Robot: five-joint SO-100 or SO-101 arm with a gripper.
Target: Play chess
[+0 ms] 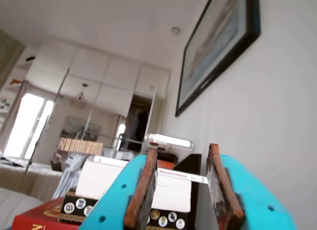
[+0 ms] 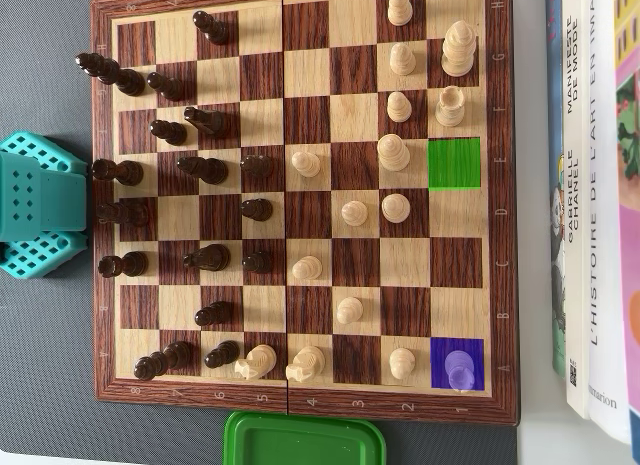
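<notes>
The overhead view shows a wooden chessboard with dark pieces massed on its left half and light pieces on the right. One square near the right edge is tinted green and stands empty. A corner square at the lower right is tinted purple and holds a light piece. The teal arm sits just off the board's left edge. In the wrist view my gripper points up into the room, open, with nothing between its rust-brown pads. The board is out of that view.
Books lie along the board's right side and a green lidded box sits below its bottom edge. The wrist view shows stacked books, a white device and a framed picture on the wall.
</notes>
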